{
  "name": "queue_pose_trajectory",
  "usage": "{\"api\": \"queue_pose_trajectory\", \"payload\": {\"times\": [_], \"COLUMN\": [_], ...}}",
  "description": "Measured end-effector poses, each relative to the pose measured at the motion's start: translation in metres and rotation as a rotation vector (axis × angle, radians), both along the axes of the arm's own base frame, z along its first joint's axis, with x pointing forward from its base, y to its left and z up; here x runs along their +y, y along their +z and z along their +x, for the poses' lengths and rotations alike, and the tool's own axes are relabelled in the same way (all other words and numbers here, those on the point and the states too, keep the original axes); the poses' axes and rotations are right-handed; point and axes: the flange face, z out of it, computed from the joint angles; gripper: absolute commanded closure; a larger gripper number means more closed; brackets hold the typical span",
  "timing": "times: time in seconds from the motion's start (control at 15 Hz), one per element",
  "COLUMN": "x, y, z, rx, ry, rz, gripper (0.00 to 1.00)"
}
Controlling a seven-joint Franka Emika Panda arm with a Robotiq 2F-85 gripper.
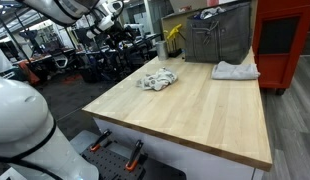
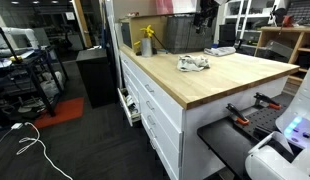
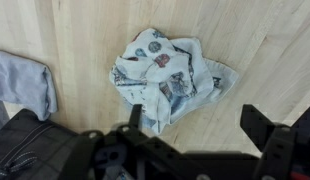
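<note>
A crumpled white cloth with a blue and red pattern [image 3: 165, 75] lies on the light wooden table top [image 3: 255, 40]. It shows in both exterior views [image 1: 157, 81] [image 2: 193, 63]. My gripper [image 3: 195, 125] hangs well above the table, open and empty. Its two dark fingers frame the cloth's lower edge and the bare wood beside it in the wrist view. In the exterior views the gripper [image 1: 111, 12] [image 2: 206, 14] is high above the table.
A pale grey cloth [image 3: 23, 82] [image 1: 235, 70] lies near a dark grey bin [image 1: 217, 38] at the back of the table. A yellow object [image 1: 173, 35] [image 2: 147, 40] stands beside the bin. A red cabinet [image 1: 285, 40] stands behind.
</note>
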Motion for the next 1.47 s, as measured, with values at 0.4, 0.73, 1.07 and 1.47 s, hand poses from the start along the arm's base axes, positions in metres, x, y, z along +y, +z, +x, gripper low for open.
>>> {"api": "queue_pose_trajectory", "payload": {"times": [0.4,0.73,1.07,1.47], "x": [0.001,0.010,0.020,0.042], "y": [0.000,-0.004,-0.033,-0.060], "z": [0.000,0.007,0.018,0.036], "rx": [0.001,0.008,0.062,0.101], "ry": [0.003,0.003,-0.037,-0.053], "rz": [0.000,0.007,0.027,0.045], "gripper": [0.00,0.00,0.00,0.00]}}
